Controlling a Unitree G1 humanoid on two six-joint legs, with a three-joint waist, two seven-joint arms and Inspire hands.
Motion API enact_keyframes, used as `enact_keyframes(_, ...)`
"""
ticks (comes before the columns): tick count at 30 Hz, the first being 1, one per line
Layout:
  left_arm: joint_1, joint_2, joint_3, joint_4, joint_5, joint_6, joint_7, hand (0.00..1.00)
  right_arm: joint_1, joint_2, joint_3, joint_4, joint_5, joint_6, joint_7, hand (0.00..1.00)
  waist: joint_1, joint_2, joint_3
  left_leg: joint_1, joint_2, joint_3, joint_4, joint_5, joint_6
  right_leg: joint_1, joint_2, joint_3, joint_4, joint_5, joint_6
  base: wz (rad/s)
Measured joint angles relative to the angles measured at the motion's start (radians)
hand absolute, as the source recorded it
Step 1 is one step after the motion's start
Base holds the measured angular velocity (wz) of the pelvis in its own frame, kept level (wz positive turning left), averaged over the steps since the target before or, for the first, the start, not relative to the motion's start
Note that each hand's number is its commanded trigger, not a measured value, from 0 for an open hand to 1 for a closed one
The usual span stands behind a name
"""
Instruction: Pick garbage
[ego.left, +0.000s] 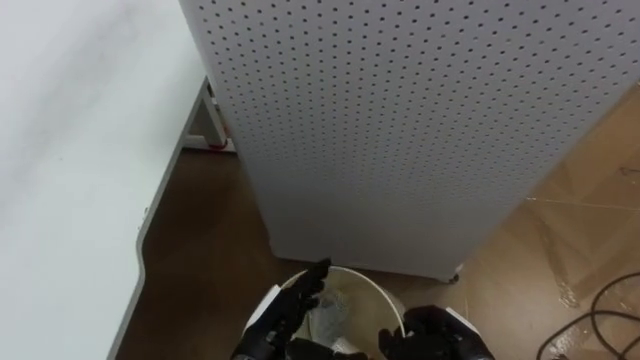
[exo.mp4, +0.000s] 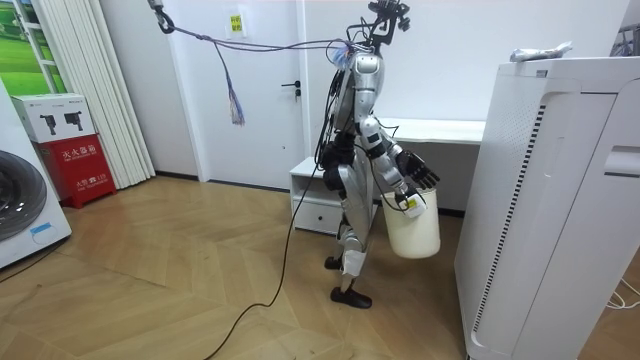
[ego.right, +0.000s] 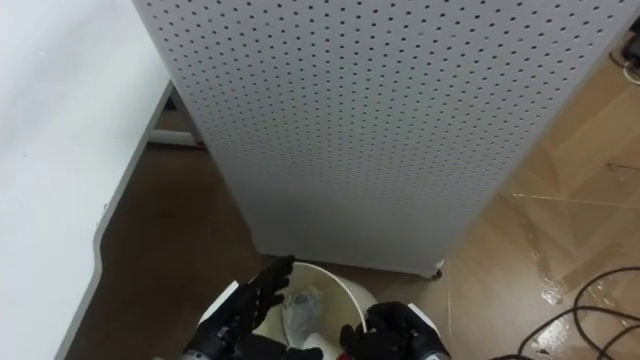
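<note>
Wood floor (ego.left: 200, 230); crumpled white paper (ego.left: 330, 315) sat in white plastic bucket (ego.left: 375, 285) under straight-fingered left hand (ego.left: 295, 305), right hand (ego.left: 430, 335) clutching rim.

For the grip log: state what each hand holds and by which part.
The right hand grips the white trash bin by its rim; the left hand rests open, fingers straight, at the opposite rim.

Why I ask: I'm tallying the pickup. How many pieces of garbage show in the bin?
2: a crumpled pale piece and a whiter one lie inside the white bin, between the left hand at its rim and the right hand. More may be hidden lower in the bin.
</note>
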Motion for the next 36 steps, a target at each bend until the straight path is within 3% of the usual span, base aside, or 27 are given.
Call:
enact_keyframes(10,0.004,-0.012,-0.015,-0.003,-0.001,0.022,-0.038,0.00,0.001,0.000,-0.001,0.001,-0.005,0.019,0.002,1.00,0.000,0.011,-0.0066,0.044,0.002,0.008,-0.014,0.000,0.000,0.037,0.003,0.000,-0.006,0.002,-0.001,-0.02)
enact_keyframes(18,0.012,-0.004,-0.006,-0.030,-0.001,0.020,-0.035,0.00,0.067,-0.008,0.000,-0.035,0.006,0.018,0.012,1.00,-0.007,0.006,-0.0211,0.135,0.001,0.011,-0.056,0.001,-0.001,0.127,0.016,0.003,-0.049,0.002,0.000,-0.03)
enact_keyframes(20,0.035,0.009,0.004,-0.073,-0.001,0.020,-0.037,0.00,0.092,-0.011,0.000,-0.061,0.005,0.018,0.012,1.00,-0.006,-0.001,-0.0264,0.161,0.002,0.007,-0.056,0.001,-0.001,0.157,0.021,0.008,-0.060,0.002,0.001,-0.07)
enact_keyframes(24,0.096,0.039,0.027,-0.209,0.004,0.020,-0.034,0.00,0.148,-0.027,-0.013,-0.115,0.006,0.015,0.013,1.00,-0.009,-0.003,-0.0285,0.224,0.006,0.004,-0.062,0.000,-0.002,0.225,0.029,0.008,-0.095,0.002,0.003,-0.07)
enact_keyframes(26,0.172,0.044,0.083,-0.337,0.021,0.019,-0.021,0.00,0.201,-0.038,-0.022,-0.188,0.005,0.015,0.013,1.00,0.000,-0.008,-0.0409,0.276,0.002,-0.007,-0.100,-0.005,-0.008,0.240,0.046,0.046,-0.103,0.003,0.005,-0.46)
enact_keyframes(28,0.197,0.048,0.111,-0.390,0.022,0.018,0.003,0.00,0.207,-0.038,-0.020,-0.207,0.005,0.015,0.015,1.00,0.001,-0.009,-0.0412,0.315,-0.001,-0.007,-0.129,-0.006,-0.009,0.252,0.061,0.083,-0.106,0.012,0.006,-0.68)
enact_keyframes(30,0.214,0.053,0.124,-0.425,0.035,0.018,0.020,0.00,0.222,-0.038,-0.014,-0.226,0.005,0.015,0.015,1.00,0.004,-0.013,-0.0493,0.343,-0.005,-0.012,-0.144,-0.007,-0.008,0.265,0.073,0.120,-0.105,0.017,0.008,-0.60)
enact_keyframes(31,0.227,0.054,0.129,-0.453,0.056,0.015,0.032,0.00,0.241,-0.038,-0.015,-0.255,0.005,0.015,0.012,1.00,0.002,-0.016,-0.0506,0.356,-0.009,-0.026,-0.153,-0.007,-0.008,0.271,0.077,0.130,-0.107,0.020,0.009,-0.39)
enact_keyframes(36,0.245,0.075,0.130,-0.527,0.155,0.012,0.073,0.00,0.293,-0.048,-0.018,-0.353,0.001,0.015,0.009,1.00,-0.005,-0.022,-0.0524,0.385,-0.017,-0.015,-0.175,-0.009,-0.005,0.278,0.089,0.170,-0.108,0.033,0.014,-0.27)
